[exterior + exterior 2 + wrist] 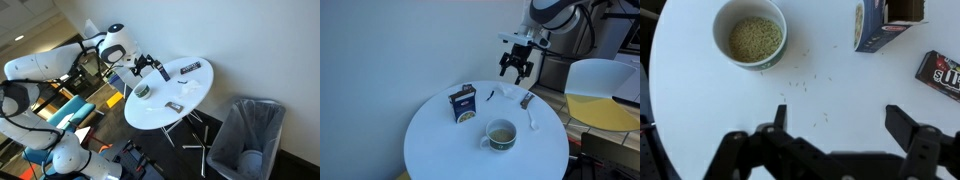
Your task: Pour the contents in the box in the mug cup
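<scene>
Box [464, 103]: small, narrow, dark blue with a pale patch on the front. It stands upright on the white round surface [430, 148], near the wall-side edge. The wrist view shows its top flap open, brown inside. Mug cup [501, 134]: short, round, white with a dark green band, set in from the edge on the arm's side and apart from the box. It holds pale grainy contents. A few loose grains [805, 85] lie on the surface between mug and box. Gripper [517, 73] hangs above the edge on the arm's side, touching nothing, fingers [903, 122] spread wide and holding nothing. A flat dark oblong [190, 68] with white marks lies close to the wall-side edge, and a small grey piece [172, 106] lies nearer the opposite edge. Bare white surface shows around the mug and out to the edge in front of the box.
</scene>
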`<action>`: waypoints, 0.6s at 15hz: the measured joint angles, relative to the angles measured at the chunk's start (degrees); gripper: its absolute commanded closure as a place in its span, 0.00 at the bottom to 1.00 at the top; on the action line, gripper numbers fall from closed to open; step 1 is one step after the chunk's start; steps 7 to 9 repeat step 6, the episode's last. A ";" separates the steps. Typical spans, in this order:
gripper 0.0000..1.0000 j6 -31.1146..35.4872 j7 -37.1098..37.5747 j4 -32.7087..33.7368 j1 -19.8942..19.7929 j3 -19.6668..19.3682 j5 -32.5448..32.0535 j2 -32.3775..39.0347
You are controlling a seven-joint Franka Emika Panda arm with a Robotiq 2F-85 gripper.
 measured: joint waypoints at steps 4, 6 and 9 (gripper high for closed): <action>0.00 -0.98 4.41 -3.46 -0.25 0.97 -6.01 -4.89; 0.00 -1.00 4.37 -3.75 -0.43 1.19 -6.18 -5.19; 0.00 -1.00 4.37 -3.75 -0.43 1.19 -6.18 -5.19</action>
